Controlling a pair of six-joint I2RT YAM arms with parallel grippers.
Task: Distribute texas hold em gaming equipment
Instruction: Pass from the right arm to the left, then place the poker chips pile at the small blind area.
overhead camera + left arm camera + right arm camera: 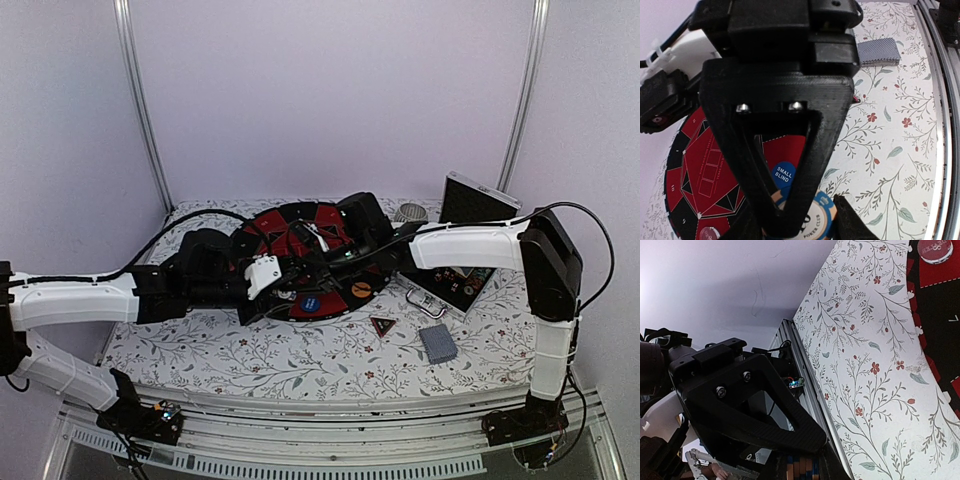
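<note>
A round red-and-black poker mat (300, 225) lies mid-table, with both arms reaching over it. My left gripper (815, 220) is shut on a blue-and-orange striped "Poker Club" chip (823, 211), just above the mat's edge beside the blue "Small Blind" disc (783, 173). My right gripper (812, 465) is shut on a small stack of blue-and-orange striped chips (799, 468), held over the floral cloth. In the top view the blue disc (310, 302) and an orange disc (361, 290) lie on the mat. The black-red triangular marker (383, 325) and the grey-blue card deck (438, 343) lie on the cloth. A red disc (935, 250) sits on the mat.
The open silver-edged black case (470, 240) stands at the back right, with a silver bowl (410, 212) behind the right arm. A small metal handle is on the case. The floral cloth (250, 355) covers the table up to the front rail (330, 425).
</note>
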